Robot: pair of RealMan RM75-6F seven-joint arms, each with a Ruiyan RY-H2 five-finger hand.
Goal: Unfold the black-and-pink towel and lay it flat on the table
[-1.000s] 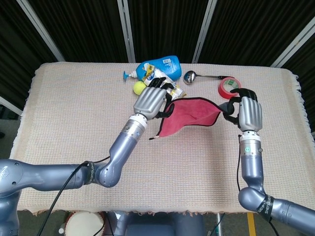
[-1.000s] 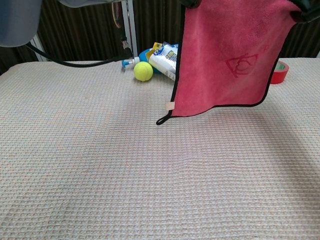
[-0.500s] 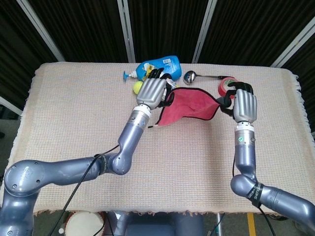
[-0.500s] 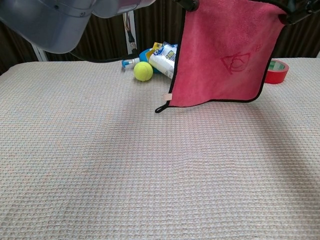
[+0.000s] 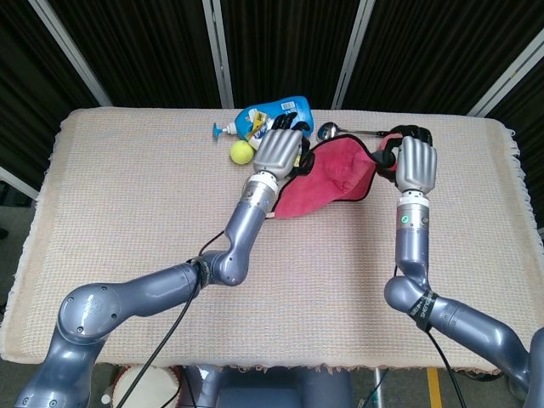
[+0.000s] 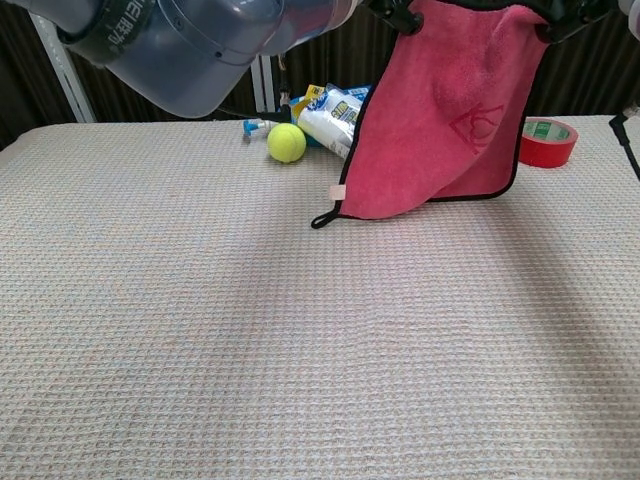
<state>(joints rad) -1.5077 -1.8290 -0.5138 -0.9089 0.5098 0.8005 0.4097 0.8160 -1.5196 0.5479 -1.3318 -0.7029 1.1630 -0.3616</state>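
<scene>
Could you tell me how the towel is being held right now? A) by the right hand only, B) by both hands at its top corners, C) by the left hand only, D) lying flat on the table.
B: the left hand and right hand each grip an upper corner of the towel, which hangs between them.

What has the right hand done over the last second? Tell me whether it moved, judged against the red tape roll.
Yes. In the head view the right hand has moved toward the table's far edge, now level with the red tape roll, holding the towel corner.
</scene>
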